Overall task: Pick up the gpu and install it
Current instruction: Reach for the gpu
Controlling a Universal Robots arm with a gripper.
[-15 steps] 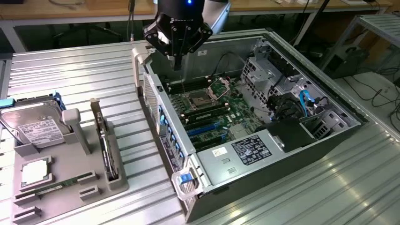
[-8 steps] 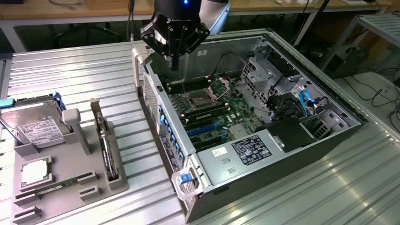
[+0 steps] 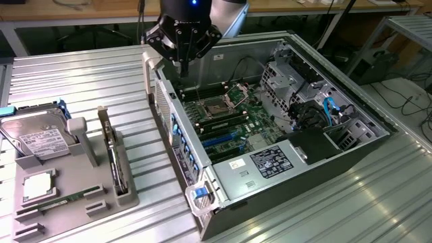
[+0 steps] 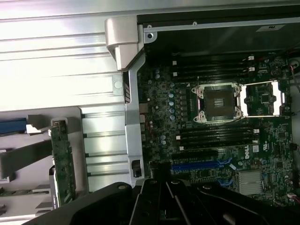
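Racked upright at the exterior view's near left, the gpu [image 3: 116, 159] is not yet picked; the claw [image 3: 183, 68], pressed together and empty, hangs over the open case [image 3: 164, 104].

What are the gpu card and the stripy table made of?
The gpu looks like green circuit board, fairly matte and dotted with tiny parts. The table looks like ribbed metal, maybe aluminium: it is silver and shiny with glare.

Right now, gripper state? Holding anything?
Gripper: shut, empty, above the open computer case; the gpu stands in the grey holder.
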